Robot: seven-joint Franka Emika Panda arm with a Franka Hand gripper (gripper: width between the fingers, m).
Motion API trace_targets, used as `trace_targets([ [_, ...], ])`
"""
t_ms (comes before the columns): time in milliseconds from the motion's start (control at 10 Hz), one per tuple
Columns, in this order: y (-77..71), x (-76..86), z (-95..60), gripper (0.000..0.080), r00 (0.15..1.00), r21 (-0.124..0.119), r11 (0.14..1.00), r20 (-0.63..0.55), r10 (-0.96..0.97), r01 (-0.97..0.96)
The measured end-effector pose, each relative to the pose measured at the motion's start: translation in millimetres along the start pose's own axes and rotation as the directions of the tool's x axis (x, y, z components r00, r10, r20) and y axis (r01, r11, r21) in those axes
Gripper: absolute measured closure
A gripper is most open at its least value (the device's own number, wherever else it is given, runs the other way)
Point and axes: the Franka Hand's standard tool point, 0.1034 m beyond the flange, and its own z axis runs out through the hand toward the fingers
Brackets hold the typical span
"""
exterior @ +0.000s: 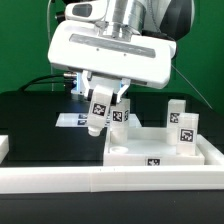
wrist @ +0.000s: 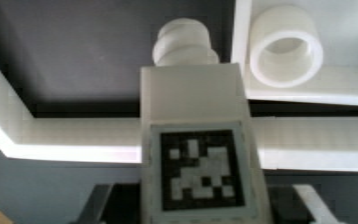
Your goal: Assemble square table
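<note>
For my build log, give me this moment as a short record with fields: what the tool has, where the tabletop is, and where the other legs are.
tool: shut on leg
leg: held clear of the table, screw end pointing away from wrist
tabletop: lying near the long rail, corner socket visible
other legs: standing in the tabletop's other corners
marker board: flat behind the held leg

This is a robotics lab set up for recording. A white robot arm (exterior: 112,48) hangs over a black counter (exterior: 30,112) backed by a green screen (exterior: 25,35), with dark cables trailing at the far left of the exterior view. White plastic furniture parts carry black-and-white marker tags, such as the leg block (wrist: 194,130) close before the wrist camera, and a long white rail (exterior: 110,178) borders the near edge of the workspace.
</note>
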Motion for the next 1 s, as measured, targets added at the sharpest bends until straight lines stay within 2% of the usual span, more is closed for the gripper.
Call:
trace_targets([
  [200,5.9,3.7,-3.8,0.0509,0.999,0.005,1.000,-0.016,-0.029,0.029],
  [500,8.6,23.3,-13.4,0.0509,0.993,0.045,0.998,-0.115,-0.037,0.043],
  [600,5.2,24.3,-11.6,0.0509,0.992,0.067,0.997,-0.125,-0.034,0.043],
  [700,8.3,27.3,-12.8,0.0509,0.992,0.087,0.996,-0.124,-0.025,0.036],
  [800,6.9,23.5,-12.3,0.0509,0.997,0.113,0.994,-0.079,0.007,0.002],
  [1000,6.2,22.2,-11.1,0.0509,0.997,0.111,0.994,-0.081,0.003,0.006],
])
